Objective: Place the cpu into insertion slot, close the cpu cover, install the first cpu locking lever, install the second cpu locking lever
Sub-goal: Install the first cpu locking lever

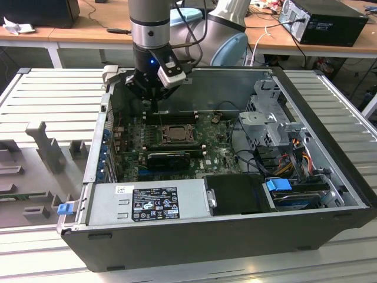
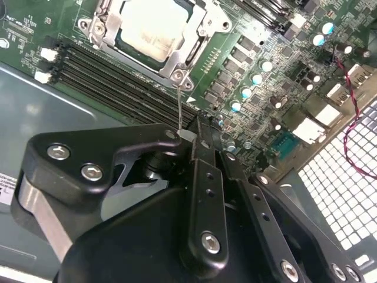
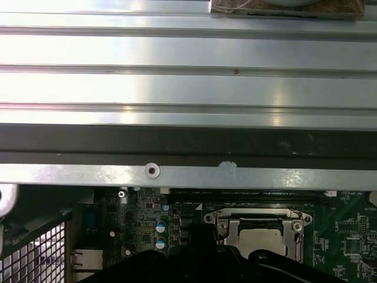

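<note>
Cpu (image 2: 154, 29) seated in slot (image 3: 262, 236), cover (image 2: 197, 44) down over it. Gripper (image 2: 187, 137) pinched narrow on thin wire lever (image 2: 179, 106) by cover's corner, near motherboard's rear edge. Placement and cover judged done; lever work under way, levers not yet confirmed latched.

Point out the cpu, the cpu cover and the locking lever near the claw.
cpu (image 2: 150, 29): second wrist view, middle of its pale metal face.
cpu cover (image 2: 200, 35): second wrist view, silver frame edge beside the chip.
locking lever (image 2: 178, 106): second wrist view, thin wire shaft rising toward the claw (image 2: 191, 138).
</note>
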Robot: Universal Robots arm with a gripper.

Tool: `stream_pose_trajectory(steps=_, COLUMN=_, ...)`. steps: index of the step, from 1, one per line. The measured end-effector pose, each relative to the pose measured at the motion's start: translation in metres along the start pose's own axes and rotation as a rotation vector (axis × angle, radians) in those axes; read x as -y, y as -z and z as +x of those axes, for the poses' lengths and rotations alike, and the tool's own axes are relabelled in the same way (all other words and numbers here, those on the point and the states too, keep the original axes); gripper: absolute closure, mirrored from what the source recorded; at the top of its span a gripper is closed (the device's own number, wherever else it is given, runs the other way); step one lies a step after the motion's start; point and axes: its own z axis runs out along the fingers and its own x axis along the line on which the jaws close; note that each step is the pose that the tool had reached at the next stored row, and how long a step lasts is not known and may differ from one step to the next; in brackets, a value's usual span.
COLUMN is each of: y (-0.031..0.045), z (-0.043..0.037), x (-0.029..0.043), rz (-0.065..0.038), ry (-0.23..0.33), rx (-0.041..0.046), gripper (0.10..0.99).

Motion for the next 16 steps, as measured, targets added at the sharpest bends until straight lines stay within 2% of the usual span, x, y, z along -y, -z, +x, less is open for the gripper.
stream_pose_trajectory(steps=16, y=-0.0001, z=-0.0072, x=0.0001, rz=0.000, ry=0.000, rx=0.0000, gripper=0.980)
